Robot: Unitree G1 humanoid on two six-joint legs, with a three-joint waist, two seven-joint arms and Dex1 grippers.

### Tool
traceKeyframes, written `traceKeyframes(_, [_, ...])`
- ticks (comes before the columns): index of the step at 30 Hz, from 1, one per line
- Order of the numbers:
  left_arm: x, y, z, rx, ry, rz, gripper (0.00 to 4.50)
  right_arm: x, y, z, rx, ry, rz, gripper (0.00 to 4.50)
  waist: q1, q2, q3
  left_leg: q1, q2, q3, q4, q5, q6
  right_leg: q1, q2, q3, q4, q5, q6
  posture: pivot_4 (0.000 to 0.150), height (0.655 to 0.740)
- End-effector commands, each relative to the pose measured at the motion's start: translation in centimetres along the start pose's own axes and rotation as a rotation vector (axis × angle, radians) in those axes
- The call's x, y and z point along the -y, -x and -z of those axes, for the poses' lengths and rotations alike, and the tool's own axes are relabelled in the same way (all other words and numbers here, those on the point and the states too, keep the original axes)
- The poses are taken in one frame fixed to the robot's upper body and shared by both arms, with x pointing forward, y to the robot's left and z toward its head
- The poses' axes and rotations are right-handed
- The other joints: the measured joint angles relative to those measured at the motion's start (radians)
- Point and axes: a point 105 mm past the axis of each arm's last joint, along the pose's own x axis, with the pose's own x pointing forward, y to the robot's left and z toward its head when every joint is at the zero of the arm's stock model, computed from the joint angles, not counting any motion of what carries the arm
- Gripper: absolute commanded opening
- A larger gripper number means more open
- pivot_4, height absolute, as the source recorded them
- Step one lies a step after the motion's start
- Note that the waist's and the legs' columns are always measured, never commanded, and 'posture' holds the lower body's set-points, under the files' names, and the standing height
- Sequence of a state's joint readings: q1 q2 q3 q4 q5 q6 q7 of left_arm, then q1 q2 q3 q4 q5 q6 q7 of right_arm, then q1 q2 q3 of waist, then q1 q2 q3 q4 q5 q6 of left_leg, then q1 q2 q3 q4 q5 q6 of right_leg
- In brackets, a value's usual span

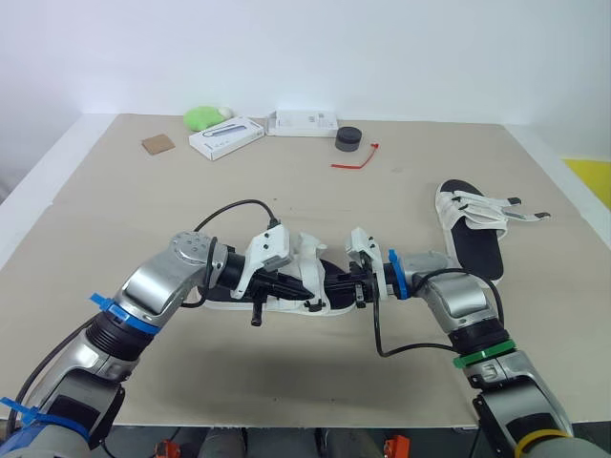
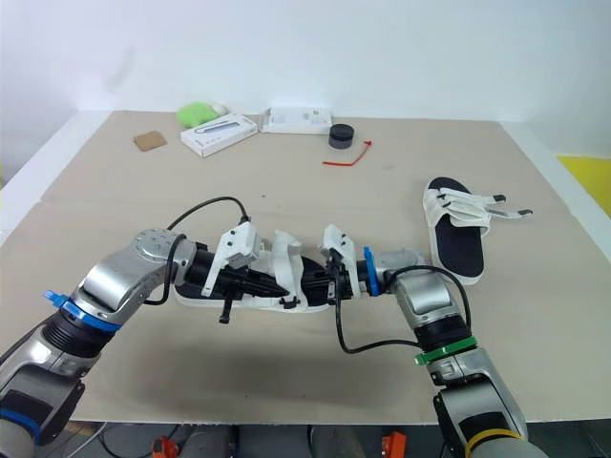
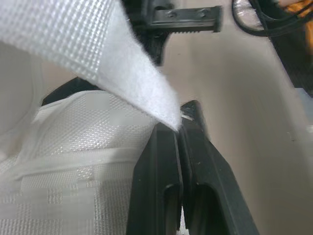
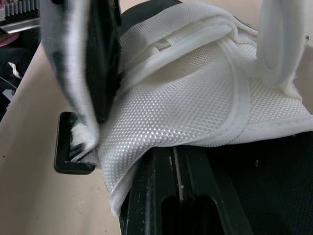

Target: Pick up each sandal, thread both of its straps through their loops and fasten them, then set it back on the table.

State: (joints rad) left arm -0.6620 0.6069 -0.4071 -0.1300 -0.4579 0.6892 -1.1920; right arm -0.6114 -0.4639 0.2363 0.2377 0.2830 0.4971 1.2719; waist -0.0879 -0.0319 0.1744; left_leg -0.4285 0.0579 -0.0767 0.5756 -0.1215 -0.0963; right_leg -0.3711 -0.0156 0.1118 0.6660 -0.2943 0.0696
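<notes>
Beige table with a white sandal at centre. Left gripper pinched shut on its strap, right gripper closed beneath the woven upper.

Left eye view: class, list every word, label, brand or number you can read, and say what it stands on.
No text here can be read.
white box: a grey picture is printed on top; any lettering is too small to read.
white pack: faint marks, too small to read.
far sandal: no label visible.
</notes>
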Motion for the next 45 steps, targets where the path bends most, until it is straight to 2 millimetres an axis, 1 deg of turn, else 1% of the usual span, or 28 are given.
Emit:
traceKeyframes(1, [2.4, -0.3, 2.0, -0.067, 0.106, 0.142, 0.09, 0.7, 0.2, 1.3, -0.038, -0.046, 0.042, 0.0, -0.002, 0.0, 0.0, 0.0, 0.0, 0.0, 0.0, 0.0, 0.0, 0.0, 0.0, 0.0, 0.0, 0.0, 0.0, 0.15, 0.74])
traceKeyframes(2, [2.6, -0.3, 2.3, -0.081, 0.104, 0.149, 0.09, 0.7, 0.2, 1.3, -0.037, -0.046, 0.042, 0.0, -0.003, 0.0, 0.0, 0.0, 0.001, 0.0, 0.0, 0.0, 0.0, -0.001, 0.001, 0.0, 0.0, 0.0, 0.0, 0.15, 0.74])
traceKeyframes(3, [2.5, -0.4, 3.5, -0.13, 0.092, 0.136, 0.09, 0.7, 0.2, 1.2, -0.036, -0.045, 0.043, 0.0, -0.006, 0.0, 0.0, 0.0, 0.001, 0.0, -0.001, 0.0, 0.0, -0.001, 0.001, 0.0, 0.0, 0.0, 0.0, 0.15, 0.74])
traceKeyframes(5, [2.4, -0.5, 4.9, -0.189, 0.066, 0.121, 0.09, 0.7, 0.2, 1.2, -0.034, -0.045, 0.044, 0.0, -0.006, 0.0, 0.0, 0.0, 0.001, 0.0, -0.003, 0.0, 0.0, -0.001, 0.001, 0.0, 0.0, -0.001, 0.0, 0.15, 0.74])
traceKeyframes(8, [1.3, -1.1, 6.6, -0.258, 0.031, 0.039, 0.09, 0.6, 0.3, 1.2, -0.031, -0.046, 0.044, 0.0, -0.005, 0.0, -0.001, 0.001, 0.001, 0.0, -0.005, 0.0, 0.0, 0.0, 0.001, 0.0, 0.0, -0.001, 0.001, 0.15, 0.74])
traceKeyframes(10, [-0.1, -1.3, 6.8, -0.272, 0.002, -0.042, 0.09, 0.5, 0.3, 1.3, -0.031, -0.046, 0.043, 0.0, 0.0, 0.0, -0.005, 0.002, 0.001, 0.0, -0.005, 0.0, 0.0, 0.001, 0.001, 0.0, 0.0, -0.003, -0.001, 0.15, 0.74])
traceKeyframes(12, [-0.8, -1.3, 6.6, -0.268, -0.022, -0.077, 0.09, 0.5, 0.3, 1.3, -0.032, -0.045, 0.042, 0.0, 0.006, -0.001, -0.009, 0.006, 0.0, 0.0, -0.004, 0.0, 0.0, 0.001, 0.001, 0.0, 0.0, -0.003, -0.001, 0.15, 0.74])
traceKeyframes(15, [-0.5, -1.2, 6.0, -0.244, -0.027, -0.055, 0.79, 0.4, 0.2, 1.3, -0.032, -0.043, 0.042, 0.0, 0.01, -0.003, -0.013, 0.006, -0.001, 0.0, -0.002, 0.0, 0.0, 0.001, -0.001, 0.001, -0.001, -0.003, -0.001, 0.15, 0.74])
traceKeyframes(16, [-0.2, -1.2, 5.6, -0.233, -0.029, -0.044, 1.17, 0.4, 0.2, 1.3, -0.032, -0.043, 0.042, 0.0, 0.01, -0.003, -0.013, 0.006, -0.001, 0.0, -0.002, 0.0, 0.0, 0.001, -0.002, 0.001, -0.001, -0.003, -0.001, 0.15, 0.74])
traceKeyframes(17, [-0.3, -1.2, 5.2, -0.22, -0.034, -0.048, 1.4, 0.5, 0.1, 1.3, -0.032, -0.043, 0.042, 0.0, 0.01, -0.003, -0.013, 0.006, -0.003, 0.0, -0.002, 0.0, 0.0, 0.001, -0.004, 0.001, -0.001, -0.003, -0.001, 0.15, 0.74])
traceKeyframes(18, [-0.4, -1.1, 4.7, -0.205, -0.029, -0.059, 1.92, 0.5, 0.1, 1.3, -0.032, -0.042, 0.041, 0.0, 0.01, -0.003, -0.013, 0.006, -0.005, 0.0, -0.002, 0.0, 0.0, 0.0, -0.006, 0.001, -0.001, -0.003, -0.001, 0.15, 0.74])
traceKeyframes(19, [-0.3, -1.0, 4.1, -0.184, -0.024, -0.054, 2.16, 0.5, 0.1, 1.2, -0.031, -0.042, 0.041, 0.0, 0.011, -0.003, -0.013, 0.006, -0.006, 0.0, -0.002, 0.0, 0.0, 0.0, -0.008, 0.001, -0.001, -0.003, -0.001, 0.15, 0.74])
traceKeyframes(24, [0.0, -0.3, 1.2, -0.087, 0.05, -0.031, 4.27, 0.4, 0.0, 1.3, -0.033, -0.041, 0.037, 0.0, 0.011, -0.003, -0.012, 0.005, -0.008, 0.001, 0.0, 0.0, 0.0, 0.0, -0.011, 0.001, -0.002, -0.003, -0.001, 0.15, 0.74])
traceKeyframes(26, [-0.1, 0.0, 0.2, -0.059, 0.065, -0.033, 4.27, 0.5, 0.0, 1.3, -0.033, -0.04, 0.036, 0.0, 0.011, -0.002, -0.012, 0.005, -0.008, 0.001, 0.0, 0.0, 0.0, 0.0, -0.01, 0.001, -0.002, -0.003, -0.001, 0.15, 0.74])
traceKeyframes(28, [-0.5, 0.3, -1.2, -0.002, 0.125, -0.048, 4.27, 0.5, 0.0, 1.2, -0.033, -0.039, 0.034, 0.0, 0.011, -0.002, -0.012, 0.005, -0.008, 0.001, 0.0, 0.001, 0.001, -0.001, -0.009, 0.001, -0.002, -0.002, 0.0, 0.15, 0.74])
traceKeyframes(31, [-1.0, 1.1, -3.8, 0.112, 0.286, -0.037, 4.27, 0.5, 0.0, 1.1, -0.033, -0.036, 0.033, 0.0, 0.011, -0.003, -0.01, 0.003, -0.008, 0.001, 0.0, 0.002, 0.004, -0.001, -0.009, 0.001, -0.001, 0.0, 0.004, 0.15, 0.74])
traceKeyframes(33, [-0.9, 1.5, -4.7, 0.149, 0.387, -0.007, 4.27, 0.5, 0.0, 1.1, -0.033, -0.035, 0.031, 0.0, 0.007, -0.003, -0.01, -0.002, -0.008, -0.001, 0.0, 0.002, 0.004, -0.001, -0.007, 0.0, -0.001, 0.0, 0.004, 0.15, 0.74])
traceKeyframes(35, [-0.9, 1.7, -4.8, 0.155, 0.456, 0.002, 4.27, 0.4, 0.0, 1.1, -0.034, -0.035, 0.03, 0.0, 0.003, -0.002, -0.009, -0.004, -0.008, -0.002, -0.002, 0.002, 0.004, -0.004, -0.005, 0.0, 0.0, 0.002, 0.008, 0.15, 0.74])
traceKeyframes(38, [-1.1, 2.0, -4.5, 0.15, 0.557, 0.002, 4.27, 0.4, 0.0, 1.1, -0.034, -0.035, 0.029, 0.0, 0.003, -0.002, -0.009, -0.004, -0.008, -0.005, -0.006, 0.002, 0.005, -0.004, -0.004, 0.0, 0.0, 0.0, 0.008, 0.15, 0.74])
traceKeyframes(40, [-1.6, 2.2, -4.3, 0.163, 0.619, -0.013, 4.27, 0.4, 0.0, 1.1, -0.035, -0.034, 0.028, 0.0, 0.003, -0.002, -0.008, -0.004, -0.008, -0.006, -0.007, 0.002, 0.004, -0.004, -0.003, 0.0, 0.0, 0.0, 0.008, 0.15, 0.74])
traceKeyframes(45, [-2.4, 2.0, -4.1, 0.177, 0.66, -0.051, 4.27, 0.4, 0.0, 1.1, -0.036, -0.035, 0.029, 0.0, 0.004, -0.002, -0.008, -0.003, -0.008, -0.006, -0.006, 0.002, 0.004, -0.003, -0.003, -0.001, 0.0, 0.0, 0.008, 0.15, 0.74])
